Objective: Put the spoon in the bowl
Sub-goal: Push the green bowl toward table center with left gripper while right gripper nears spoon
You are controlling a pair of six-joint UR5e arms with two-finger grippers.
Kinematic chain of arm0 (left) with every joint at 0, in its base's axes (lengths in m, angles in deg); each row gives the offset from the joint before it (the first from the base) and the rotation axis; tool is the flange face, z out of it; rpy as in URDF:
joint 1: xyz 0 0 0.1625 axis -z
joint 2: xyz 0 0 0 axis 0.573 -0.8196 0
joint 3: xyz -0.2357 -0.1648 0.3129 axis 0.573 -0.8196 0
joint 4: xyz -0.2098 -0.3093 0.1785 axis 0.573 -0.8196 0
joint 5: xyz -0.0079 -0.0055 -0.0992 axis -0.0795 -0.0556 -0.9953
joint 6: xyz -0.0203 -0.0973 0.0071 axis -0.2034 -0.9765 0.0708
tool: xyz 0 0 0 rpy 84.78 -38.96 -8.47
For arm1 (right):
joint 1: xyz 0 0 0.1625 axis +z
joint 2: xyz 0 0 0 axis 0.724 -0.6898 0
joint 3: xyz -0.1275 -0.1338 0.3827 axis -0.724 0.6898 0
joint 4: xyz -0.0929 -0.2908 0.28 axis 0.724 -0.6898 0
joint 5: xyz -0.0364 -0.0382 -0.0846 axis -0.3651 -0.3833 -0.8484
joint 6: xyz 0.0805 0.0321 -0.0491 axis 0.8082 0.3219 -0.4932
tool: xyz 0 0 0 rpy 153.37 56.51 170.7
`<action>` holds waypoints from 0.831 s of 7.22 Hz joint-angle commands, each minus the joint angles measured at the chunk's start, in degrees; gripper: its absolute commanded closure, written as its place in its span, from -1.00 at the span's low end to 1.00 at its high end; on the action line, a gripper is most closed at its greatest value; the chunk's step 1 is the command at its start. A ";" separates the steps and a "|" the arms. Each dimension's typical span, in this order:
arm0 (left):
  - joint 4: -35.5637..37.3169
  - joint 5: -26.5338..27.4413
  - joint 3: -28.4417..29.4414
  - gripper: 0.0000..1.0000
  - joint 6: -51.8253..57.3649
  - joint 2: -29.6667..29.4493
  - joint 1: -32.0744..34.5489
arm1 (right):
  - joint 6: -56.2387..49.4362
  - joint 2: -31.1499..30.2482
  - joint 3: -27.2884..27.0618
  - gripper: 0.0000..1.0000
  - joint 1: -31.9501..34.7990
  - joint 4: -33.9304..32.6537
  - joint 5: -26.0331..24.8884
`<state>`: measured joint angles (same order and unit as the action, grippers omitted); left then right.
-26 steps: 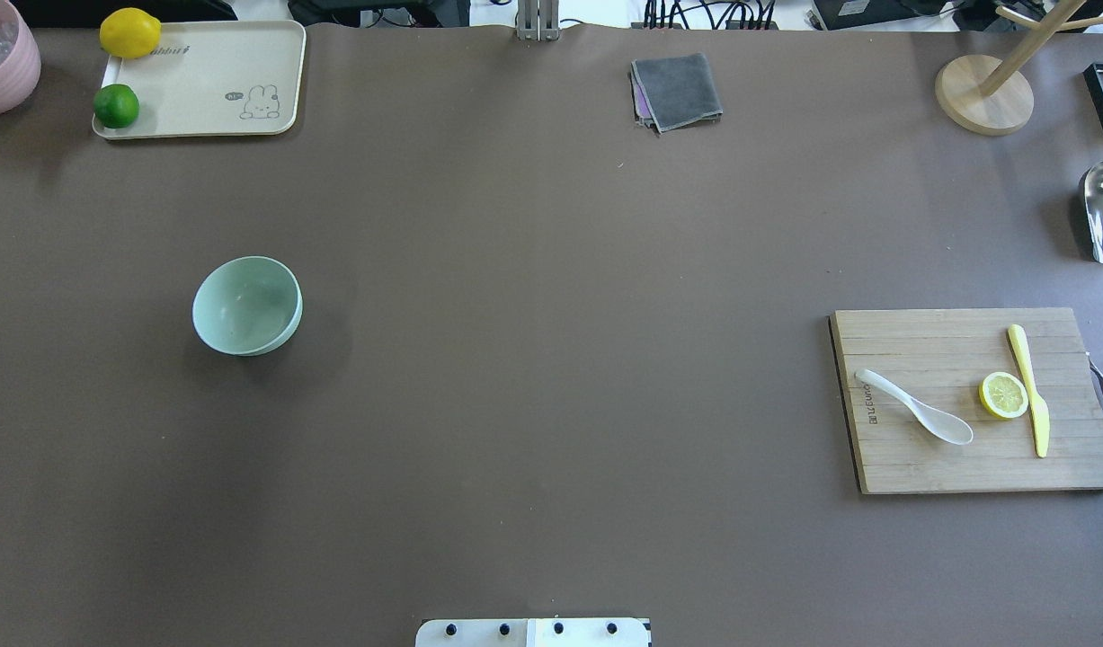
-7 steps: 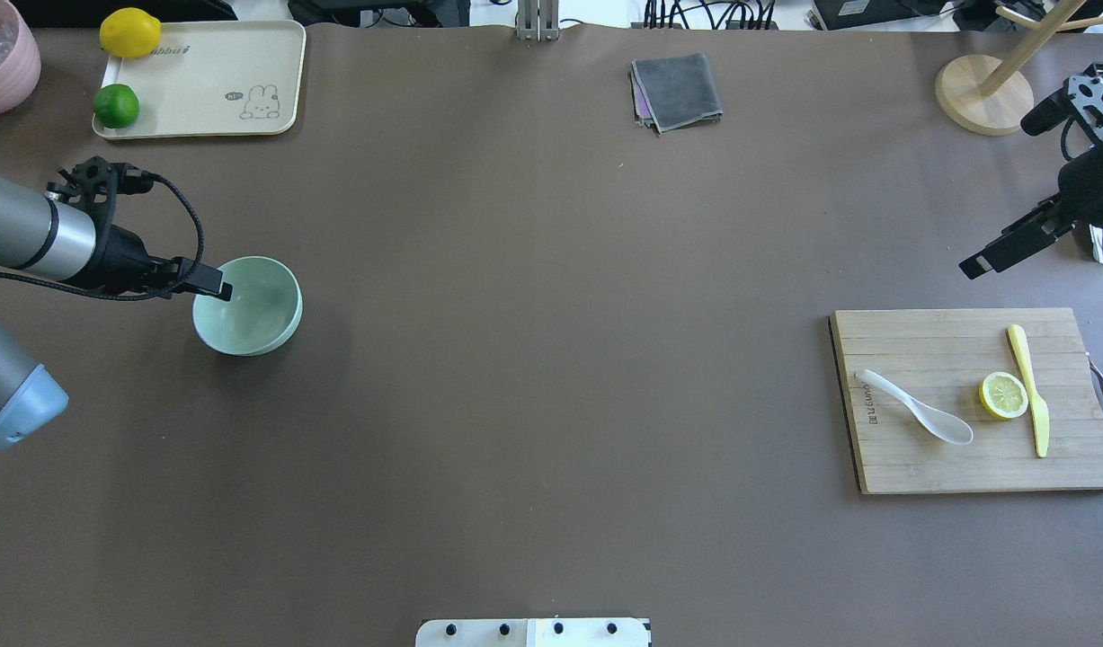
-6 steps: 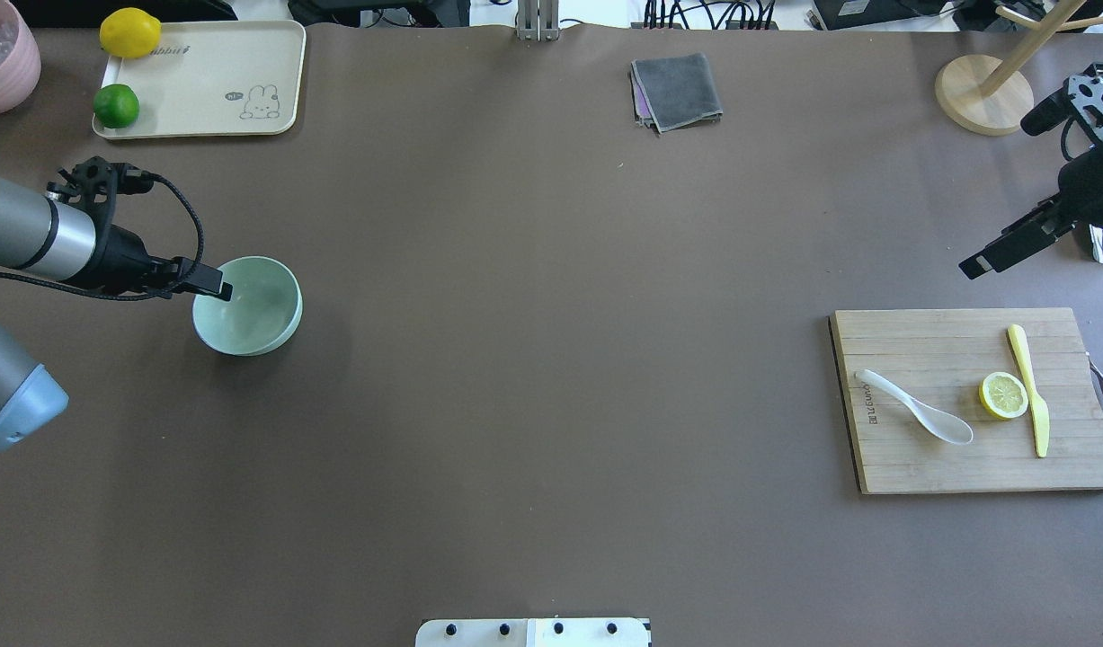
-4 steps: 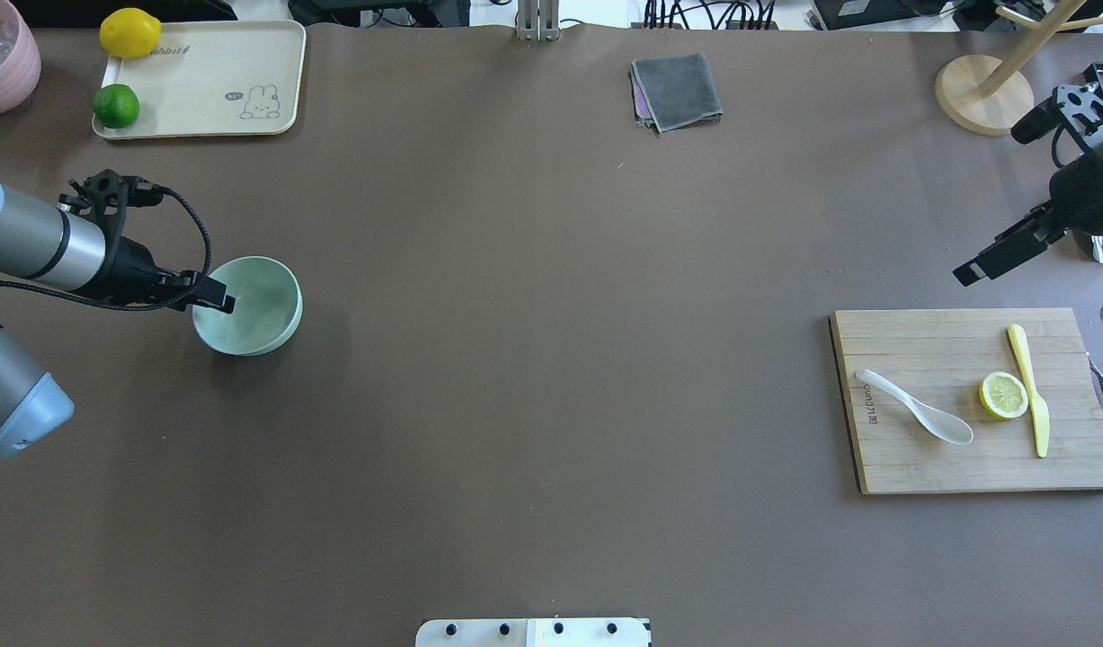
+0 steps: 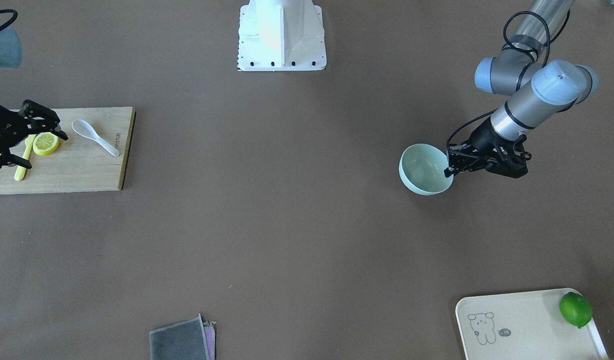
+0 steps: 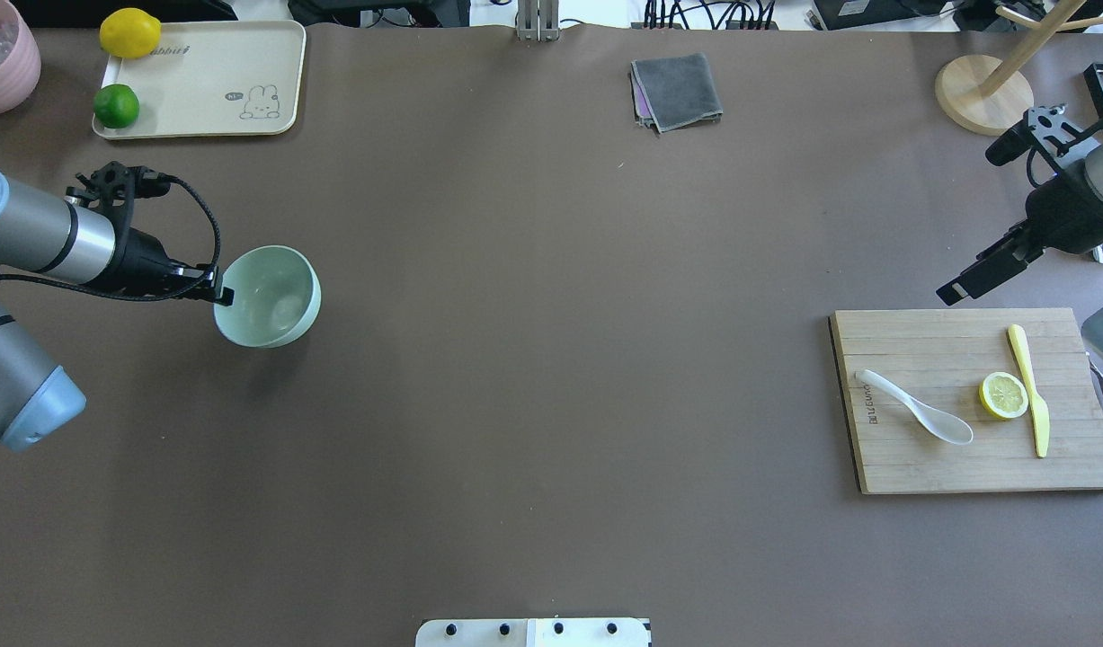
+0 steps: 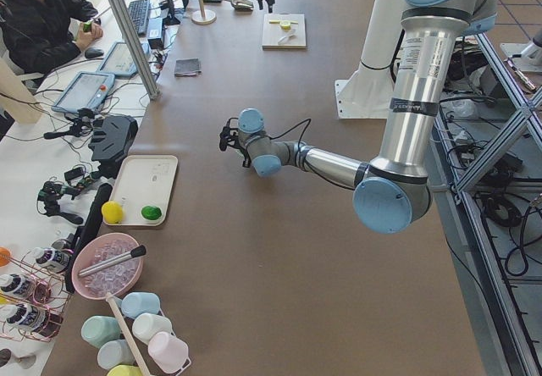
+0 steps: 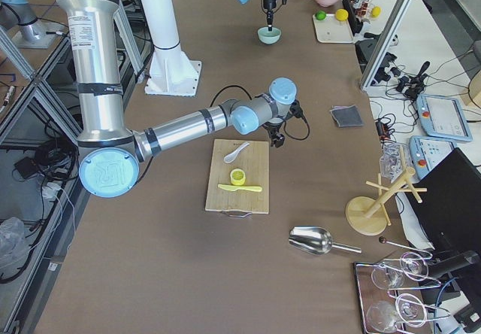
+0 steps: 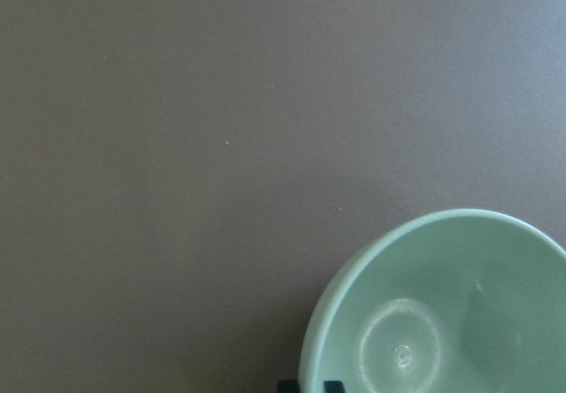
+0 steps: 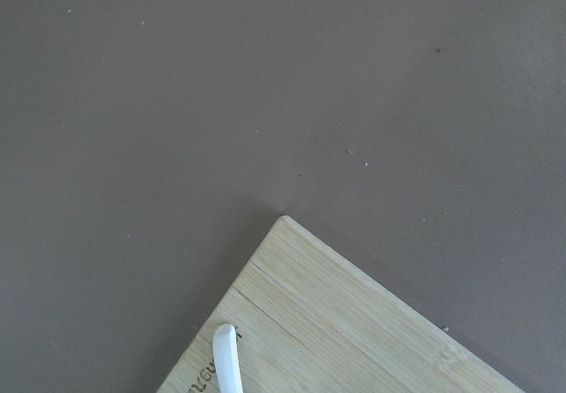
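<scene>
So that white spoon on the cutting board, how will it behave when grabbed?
Probably stiff: the spoon looks glossy and hard. Likely slippery to grip, given that shine. Its rounded scoop may rock on the cutting board if pressed off-centre.

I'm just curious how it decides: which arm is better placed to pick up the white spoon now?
The right. The right gripper hovers open beside the cutting board where the spoon lies; the left gripper is far across the table, shut on the rim of the bowl.

On the table (image 6: 551, 359): bowl (image 6: 268, 296) left, cutting board (image 6: 920, 467) right.
On the board, left to right: spoon (image 6: 915, 407), lemon slice (image 6: 1003, 395), knife (image 6: 1029, 388).
</scene>
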<state>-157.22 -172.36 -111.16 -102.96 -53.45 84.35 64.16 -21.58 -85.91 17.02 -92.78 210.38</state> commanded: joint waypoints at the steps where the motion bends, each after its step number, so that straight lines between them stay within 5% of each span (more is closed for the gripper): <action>1: 3.85 -0.26 -0.75 1.00 -9.66 -8.42 -0.09 | -0.01 -0.06 0.07 -1.00 -0.92 0.00 -0.25; 2: 7.88 0.26 -0.75 1.00 -12.58 -13.09 -0.78 | -0.01 0.02 0.07 -1.00 -2.05 0.09 -1.39; 4: 16.16 11.01 -0.57 1.00 -12.88 -18.73 -9.27 | 0.08 -0.06 0.42 -1.00 -6.00 5.34 -5.52; 6: 24.58 12.64 -0.49 1.00 -13.14 -24.09 -12.37 | -0.36 -0.15 0.16 -1.00 -7.94 5.45 -7.27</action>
<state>-137.63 -161.69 -111.76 -116.01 -74.16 74.58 64.03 -21.68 -85.58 10.62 -87.78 204.54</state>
